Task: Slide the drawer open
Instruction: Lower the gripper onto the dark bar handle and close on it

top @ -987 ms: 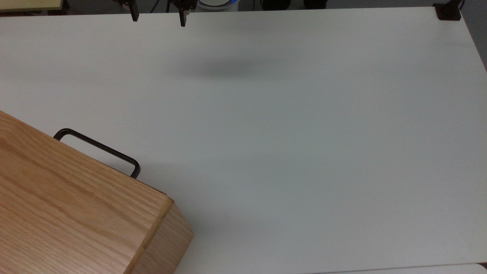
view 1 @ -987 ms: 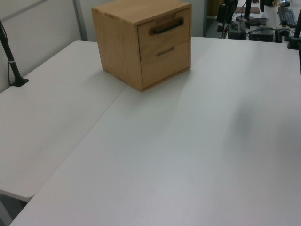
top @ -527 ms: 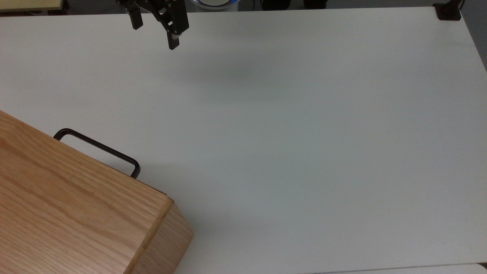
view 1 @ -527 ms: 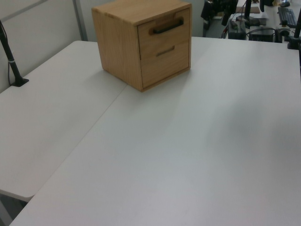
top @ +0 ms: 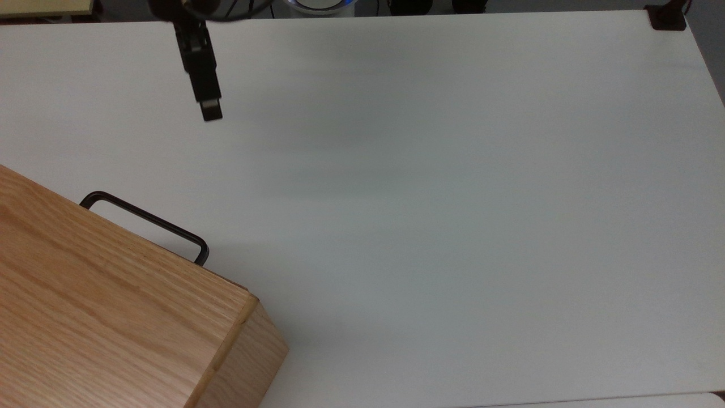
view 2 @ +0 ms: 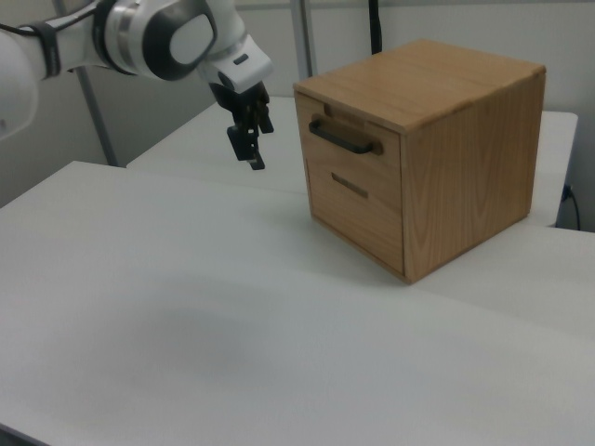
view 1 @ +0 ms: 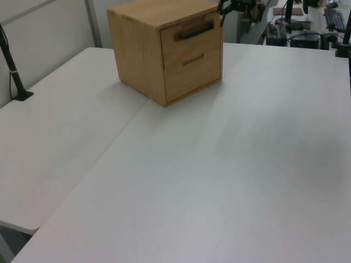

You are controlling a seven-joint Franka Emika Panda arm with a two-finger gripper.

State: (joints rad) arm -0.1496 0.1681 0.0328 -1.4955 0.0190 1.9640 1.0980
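An oak cabinet stands on the white table. Its upper drawer is pushed in flush, with a thin black bar handle across its front. From above, the handle pokes out past the cabinet top. My gripper hangs in the air on the right view's left of the drawer, a short gap from the handle, open and holding nothing. In the top view the gripper points down toward the handle. In the left view the gripper is just past the cabinet's upper right corner, by the drawer.
A lower drawer with a small wooden pull sits under the upper one. A black clamp post stands at the left view's left edge, another clamp at the top view's far right corner. Wide bare tabletop lies in front of the cabinet.
The gripper has come in from the table's far edge toward the cabinet, turning so its fingers line up in the top view. The drawer has not moved.
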